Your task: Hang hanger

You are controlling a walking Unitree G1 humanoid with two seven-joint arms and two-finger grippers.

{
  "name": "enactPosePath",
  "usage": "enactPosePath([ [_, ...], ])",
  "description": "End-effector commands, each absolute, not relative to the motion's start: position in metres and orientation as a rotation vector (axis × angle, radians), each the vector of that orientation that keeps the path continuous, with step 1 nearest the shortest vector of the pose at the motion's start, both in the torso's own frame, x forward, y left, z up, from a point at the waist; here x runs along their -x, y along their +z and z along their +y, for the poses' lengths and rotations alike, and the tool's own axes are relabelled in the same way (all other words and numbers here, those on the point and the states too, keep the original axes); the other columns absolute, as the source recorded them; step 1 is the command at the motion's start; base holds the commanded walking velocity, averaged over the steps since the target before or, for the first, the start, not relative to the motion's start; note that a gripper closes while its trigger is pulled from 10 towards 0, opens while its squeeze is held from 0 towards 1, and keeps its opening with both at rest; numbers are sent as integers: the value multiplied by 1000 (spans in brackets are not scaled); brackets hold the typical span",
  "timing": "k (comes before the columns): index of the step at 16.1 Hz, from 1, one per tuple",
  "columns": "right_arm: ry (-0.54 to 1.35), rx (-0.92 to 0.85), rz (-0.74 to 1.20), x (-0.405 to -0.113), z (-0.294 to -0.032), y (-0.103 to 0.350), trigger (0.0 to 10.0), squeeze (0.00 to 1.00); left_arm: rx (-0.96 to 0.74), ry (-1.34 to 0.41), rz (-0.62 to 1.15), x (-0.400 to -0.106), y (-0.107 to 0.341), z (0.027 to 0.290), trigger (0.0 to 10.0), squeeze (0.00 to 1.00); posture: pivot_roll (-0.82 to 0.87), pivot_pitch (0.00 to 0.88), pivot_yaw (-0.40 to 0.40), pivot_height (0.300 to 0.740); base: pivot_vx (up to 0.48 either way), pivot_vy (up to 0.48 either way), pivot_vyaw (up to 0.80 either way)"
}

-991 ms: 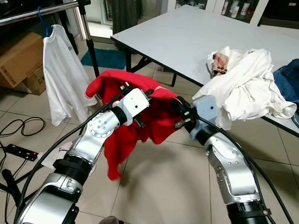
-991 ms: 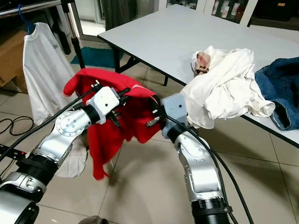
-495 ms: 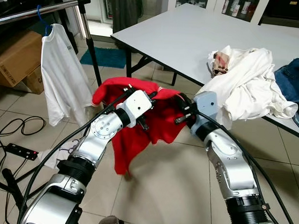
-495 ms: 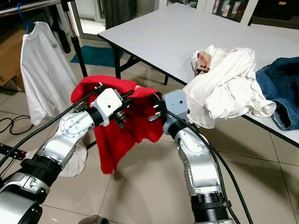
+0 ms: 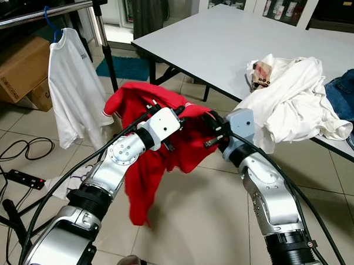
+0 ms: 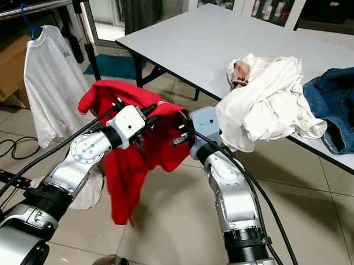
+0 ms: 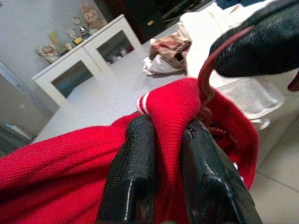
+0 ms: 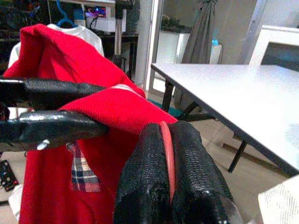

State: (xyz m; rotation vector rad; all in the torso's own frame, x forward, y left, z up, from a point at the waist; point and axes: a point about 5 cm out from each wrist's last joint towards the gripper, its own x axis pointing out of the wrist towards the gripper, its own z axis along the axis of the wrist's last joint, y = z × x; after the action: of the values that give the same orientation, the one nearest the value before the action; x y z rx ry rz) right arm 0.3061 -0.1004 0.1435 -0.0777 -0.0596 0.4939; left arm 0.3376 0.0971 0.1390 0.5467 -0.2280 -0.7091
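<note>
A red shirt (image 5: pixel 144 172) hangs between my two grippers in front of me, its lower part dangling over the floor. My left gripper (image 7: pixel 168 124) is shut on the shirt's collar fold, by the red-and-white trim. My right gripper (image 8: pixel 162 130) is shut on the thin red hanger hook (image 8: pixel 166 154), which curves up out of the collar (image 7: pixel 204 77). The two grippers (image 5: pixel 179 113) (image 5: pixel 211 123) stand close together, facing each other. The rest of the hanger is hidden inside the shirt.
To the left is a metal clothes rail (image 5: pixel 41 12) with a white T-shirt (image 5: pixel 72 98) on a blue hanger. A grey table (image 5: pixel 228 46) to the right holds a white clothes pile (image 5: pixel 290 102) and jeans (image 5: pixel 349 96). Cardboard boxes (image 5: pixel 21 67) and cables (image 5: pixel 22 178) lie left.
Both grippers have kept their hold. The shirt is held in about the same place as half a second ago, and its hanging part has swung.
</note>
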Motion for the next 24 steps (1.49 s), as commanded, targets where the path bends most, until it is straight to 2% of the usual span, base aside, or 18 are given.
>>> enactPosePath([
  [1,510,62,-148,-309,-94,161,10000,0,-589,-689,-251,-342,144,97,10000,0,-42,8,44,740,0,0,0],
  [3,511,63,-153,-310,-93,161,10000,0,-574,-626,-301,-345,153,105,10000,0,-40,4,43,740,0,0,0],
  [4,512,65,-155,-310,-93,161,10000,0,-543,-635,-308,-344,154,106,10000,1000,-40,3,43,740,0,0,0],
  [8,513,72,-163,-311,-94,162,10000,0,-616,-662,-320,-341,151,104,10000,1000,-39,0,42,740,0,0,0],
  [9,512,74,-165,-311,-94,163,10000,0,-642,-656,-321,-341,150,104,10000,0,-38,0,42,740,0,0,0],
  [13,452,84,-176,-316,-98,165,10000,0,-783,-604,-393,-337,148,109,10000,0,-31,3,43,740,0,0,0],
  [14,449,81,-177,-317,-97,166,10000,0,-766,-596,-400,-337,149,111,10000,447,-30,3,43,740,0,0,0],
  [15,454,78,-182,-317,-96,167,10000,0,-739,-602,-398,-335,149,115,10000,1000,-28,2,42,740,0,0,0],
  [18,460,84,-183,-318,-95,166,10000,0,-796,-574,-404,-336,148,117,10000,1000,-22,2,38,740,0,0,0],
  [19,456,96,-183,-318,-95,165,10000,0,-829,-549,-417,-337,147,117,10000,0,-22,2,36,740,0,0,0],
  [24,418,186,-167,-322,-101,161,10000,0,-798,-548,-479,-329,154,120,10000,0,-24,4,35,740,0,0,0],
])
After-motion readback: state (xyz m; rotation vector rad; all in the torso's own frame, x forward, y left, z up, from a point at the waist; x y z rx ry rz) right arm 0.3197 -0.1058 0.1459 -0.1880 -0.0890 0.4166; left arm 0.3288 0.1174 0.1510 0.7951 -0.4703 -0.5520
